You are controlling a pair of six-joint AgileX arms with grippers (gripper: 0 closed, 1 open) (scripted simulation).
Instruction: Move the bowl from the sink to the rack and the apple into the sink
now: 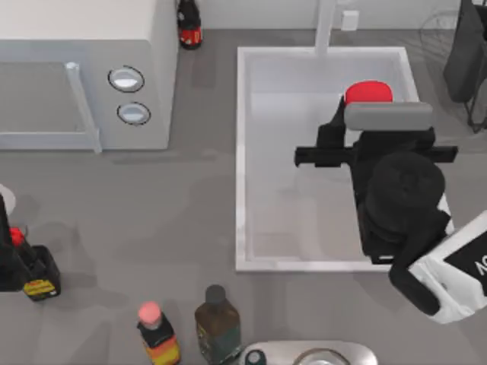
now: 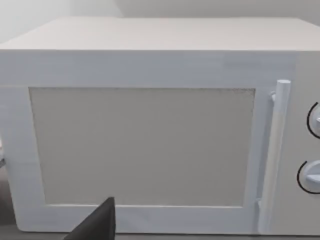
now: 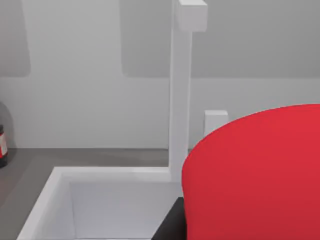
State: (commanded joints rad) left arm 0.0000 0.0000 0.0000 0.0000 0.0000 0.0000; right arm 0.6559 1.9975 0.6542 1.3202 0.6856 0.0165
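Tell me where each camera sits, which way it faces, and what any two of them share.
Top view: above the table, looking down on the sink and microwave; right arm over the basin, right tool at the apple.
Left wrist view: faces the microwave door; a dark fingertip shows.
Right wrist view: faces the tap, apple close up.
Shared: top and right wrist views both show sink, tap, apple.

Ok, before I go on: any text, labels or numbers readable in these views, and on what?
No text reads whole.
White casing of the right arm: white letters on a black panel cut off at the picture's edge, unreadable.
Bottle with a yellow label: print too small to read.
Pink-capped bottle: label too blurred.
Microwave: knobs unmarked.
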